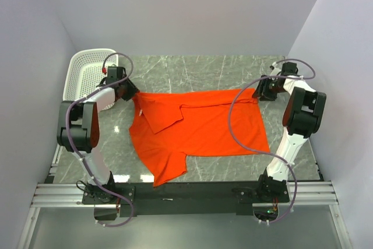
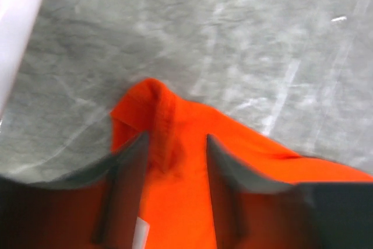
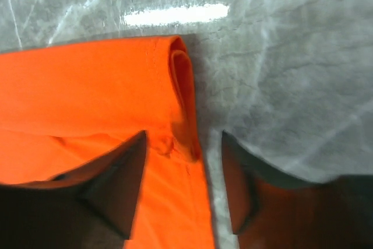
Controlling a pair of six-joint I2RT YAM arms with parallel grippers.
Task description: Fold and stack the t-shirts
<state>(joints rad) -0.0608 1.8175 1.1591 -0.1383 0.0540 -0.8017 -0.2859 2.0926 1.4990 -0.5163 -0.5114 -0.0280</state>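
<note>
One bright orange-red t-shirt [image 1: 198, 129] lies spread on the grey marble table, its upper part folded over along the far edge. My left gripper [image 1: 129, 93] is open at the shirt's far left corner; in the left wrist view its fingers [image 2: 131, 167] straddle a puckered corner of the fabric [image 2: 157, 121]. My right gripper [image 1: 259, 93] is open at the shirt's far right corner; in the right wrist view one finger [image 3: 125, 170] is over the folded fabric edge [image 3: 180, 97] and the other over bare table.
A white perforated plastic basket [image 1: 87, 71] stands at the far left, just behind my left arm. The table's near edge is the black rail [image 1: 186, 193] with both arm bases. Walls close in on the left, right and back.
</note>
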